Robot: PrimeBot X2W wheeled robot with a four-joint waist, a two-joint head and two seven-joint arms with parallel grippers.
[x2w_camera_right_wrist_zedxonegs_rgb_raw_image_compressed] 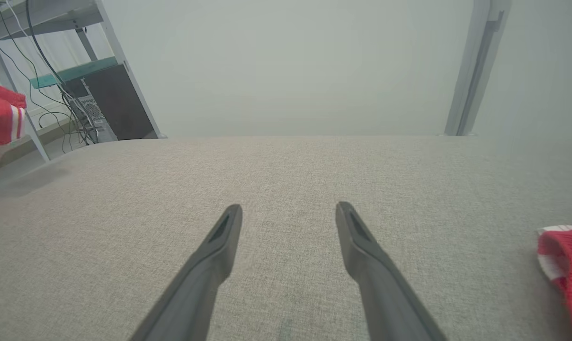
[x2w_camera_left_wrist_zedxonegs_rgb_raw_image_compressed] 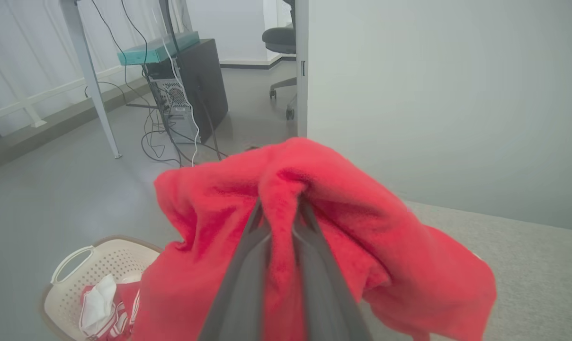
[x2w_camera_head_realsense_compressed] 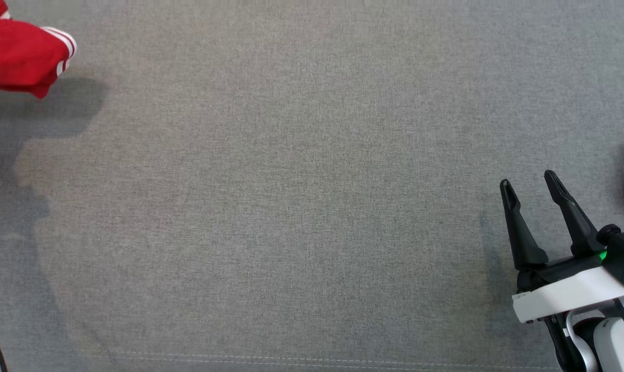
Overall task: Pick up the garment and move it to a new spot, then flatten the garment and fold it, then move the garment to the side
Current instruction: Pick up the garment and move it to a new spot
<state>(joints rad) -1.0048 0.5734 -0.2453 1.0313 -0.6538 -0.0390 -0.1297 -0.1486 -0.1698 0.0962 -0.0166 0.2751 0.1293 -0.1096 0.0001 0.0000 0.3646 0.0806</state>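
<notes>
Red garment (x2w_camera_left_wrist_zedxonegs_rgb_raw_image_compressed: 385, 246) gripped in the closed left jaws, suspended above the tabletop's (x2w_camera_head_realsense_compressed: 291, 206) left side, right jaws spread open over its right side.

The garment (x2w_camera_head_realsense_compressed: 20, 57) is bright red, with white stripes at its cuff. The table cover (x2w_camera_head_realsense_compressed: 312, 206) is a flecked grey weave. The right gripper (x2w_camera_head_realsense_compressed: 528, 179) has black fingers (x2w_camera_head_realsense_compressed: 521, 232) and a green light (x2w_camera_head_realsense_compressed: 602, 255). The basket (x2w_camera_left_wrist_zedxonegs_rgb_raw_image_compressed: 125, 255) is cream, dotted with small holes.

A computer tower (x2w_camera_left_wrist_zedxonegs_rgb_raw_image_compressed: 198, 90) and office chair (x2w_camera_left_wrist_zedxonegs_rgb_raw_image_compressed: 279, 39) on grey floor (x2w_camera_left_wrist_zedxonegs_rgb_raw_image_compressed: 54, 194), pale wall (x2w_camera_left_wrist_zedxonegs_rgb_raw_image_compressed: 433, 94).
</notes>
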